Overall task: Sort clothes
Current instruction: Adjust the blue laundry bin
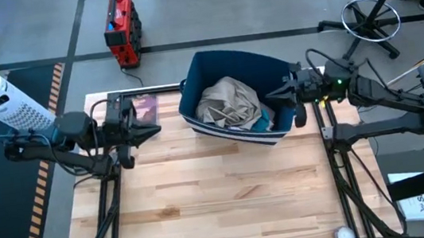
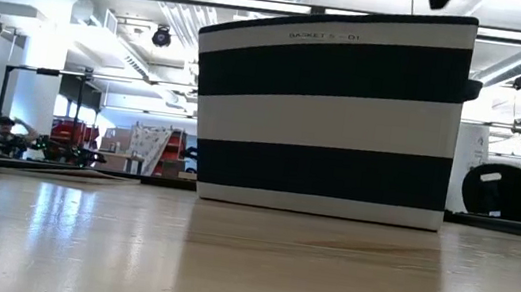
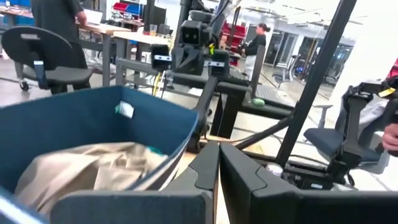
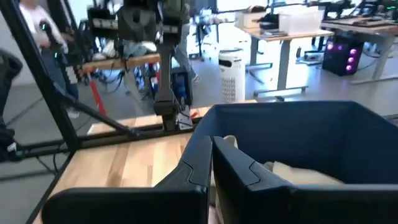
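table-top bin [image 2: 330,115], seemingly "basket s-01"

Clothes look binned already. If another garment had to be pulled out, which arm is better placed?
Probably right: the right gripper sits at the bin rim, beside the grey-beige garment. The left gripper waits outside.

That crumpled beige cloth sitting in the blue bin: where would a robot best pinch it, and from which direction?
Probably from straight above, pinching a raised fold near the middle of the beige cloth. It lies heaped inside the blue bin, whose tall walls block any sideways approach, and its ridged creases give something to nip. The right pincer, shut at the bin's rim, is nearest; the left pincer waits shut beside the bin.
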{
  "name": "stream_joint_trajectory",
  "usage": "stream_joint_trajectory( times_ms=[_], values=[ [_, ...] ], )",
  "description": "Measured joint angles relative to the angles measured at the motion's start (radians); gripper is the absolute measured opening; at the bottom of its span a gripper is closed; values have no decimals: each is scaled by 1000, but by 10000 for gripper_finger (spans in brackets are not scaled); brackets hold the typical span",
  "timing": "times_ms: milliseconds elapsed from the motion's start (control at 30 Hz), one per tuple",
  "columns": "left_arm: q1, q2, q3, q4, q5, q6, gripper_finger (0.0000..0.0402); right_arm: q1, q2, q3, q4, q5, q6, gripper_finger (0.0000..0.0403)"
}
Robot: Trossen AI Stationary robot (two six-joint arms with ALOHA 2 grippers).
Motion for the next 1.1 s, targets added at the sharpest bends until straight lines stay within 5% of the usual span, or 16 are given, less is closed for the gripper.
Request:
stream_joint_trajectory(
  times_ms=[333,533,700,1100],
  values=[
    [0,-246,-291,7,-31,-53,0,35,-82,-149,-172,88,203,0],
    [0,-277,-423,27,-31,-54,0,101,-104,-174,-84,84,16,0],
    [0,-292,-538,228,-30,-20,0,111,-186,-268,-6,83,20,0],
    [0,-460,-573,173,-83,-3,0,171,-536,-587,168,116,79,0]
  ],
)
